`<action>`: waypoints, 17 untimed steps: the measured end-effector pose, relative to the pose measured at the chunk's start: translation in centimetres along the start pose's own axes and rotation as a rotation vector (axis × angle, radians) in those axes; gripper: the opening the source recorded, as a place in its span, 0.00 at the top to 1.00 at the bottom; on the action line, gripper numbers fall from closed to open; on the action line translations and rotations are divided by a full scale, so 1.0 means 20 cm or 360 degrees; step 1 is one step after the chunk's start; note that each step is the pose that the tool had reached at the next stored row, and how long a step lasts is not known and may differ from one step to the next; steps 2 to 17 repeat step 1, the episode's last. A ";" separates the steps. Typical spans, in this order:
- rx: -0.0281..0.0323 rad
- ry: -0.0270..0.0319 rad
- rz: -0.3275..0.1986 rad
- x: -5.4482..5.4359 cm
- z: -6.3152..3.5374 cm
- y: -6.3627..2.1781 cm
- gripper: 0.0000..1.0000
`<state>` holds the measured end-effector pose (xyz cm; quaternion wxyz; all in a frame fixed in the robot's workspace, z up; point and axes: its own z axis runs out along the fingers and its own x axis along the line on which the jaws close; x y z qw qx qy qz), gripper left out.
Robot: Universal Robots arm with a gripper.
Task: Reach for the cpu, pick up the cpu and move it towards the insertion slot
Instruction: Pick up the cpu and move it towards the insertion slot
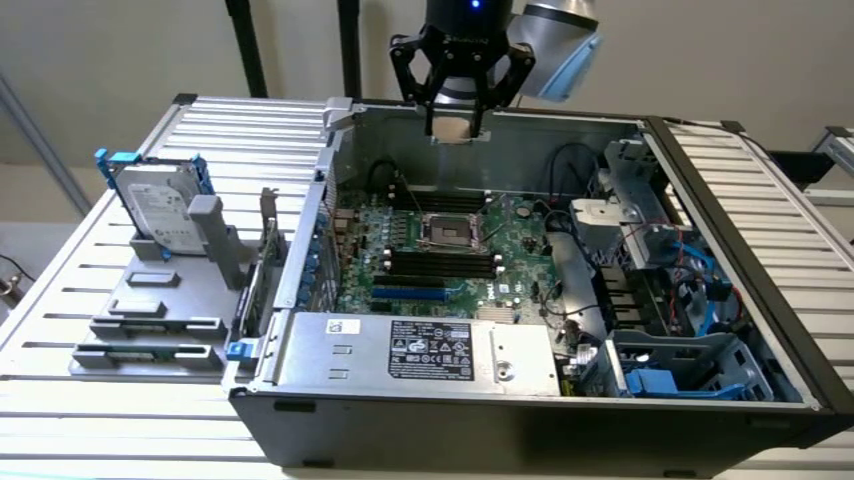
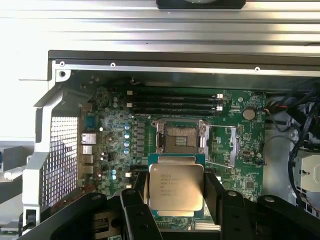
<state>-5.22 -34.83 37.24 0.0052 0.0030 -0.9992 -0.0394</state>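
1. We see the open computer case (image 1: 694,190): a dark sheet-metal box, hard edges, lying on a ribbed metal table (image 1: 107,300). Its grey power supply (image 1: 414,350) sits along the near wall.
2. Green motherboard (image 1: 454,255) on the case floor: rigid, densely populated, with long black memory slots (image 2: 175,100) beside the socket.
3. Hard drive (image 1: 158,205) with blue brackets stands upright on a grey fixture outside the case, at the exterior view's left. Well apart from our work.
4. Gripper (image 1: 457,128) hangs above the case's far wall, black fingers (image 2: 137,215) clamped on the cpu (image 2: 176,187) at two opposite edges.
5. The insertion slot (image 2: 181,137): shiny silver frame, dark centre, open. In the wrist view the cpu hangs over the board just beside it, not yet in.
6. The cpu: small flat square, smooth silvery lid with printed text, pale rim, tan underside in the exterior view. We judge it light, stiff, slippery on the lid and fragile at the contact face, so an edge grip is right; keep it level and squeeze gently.
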 end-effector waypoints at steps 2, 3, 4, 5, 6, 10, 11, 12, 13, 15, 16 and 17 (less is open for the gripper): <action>0.00000 0.00000 0.0000 0.00 0.000 0.000 0.45; 0.00000 0.00000 0.0000 0.00 0.000 0.000 0.45; 0.00000 0.00000 0.0000 0.00 0.000 0.000 0.45; 0.00000 0.00000 0.0000 0.00 0.000 0.000 0.45; 0.00000 0.00000 0.0000 0.00 0.000 0.000 0.45; 0.00000 0.00000 0.0000 0.00 0.000 0.000 0.45; 0.00000 0.00000 0.0000 0.00 0.000 0.000 0.45; 0.00000 0.00000 0.0000 0.00 0.000 0.000 0.45; 0.00000 0.00000 0.0000 0.00 0.000 0.000 0.45; 0.00000 0.00000 0.0000 0.00 0.000 0.000 0.45; 0.00000 0.00000 0.0000 0.00 0.000 0.000 0.45; 0.00000 0.00000 0.0000 0.00 0.000 0.000 0.45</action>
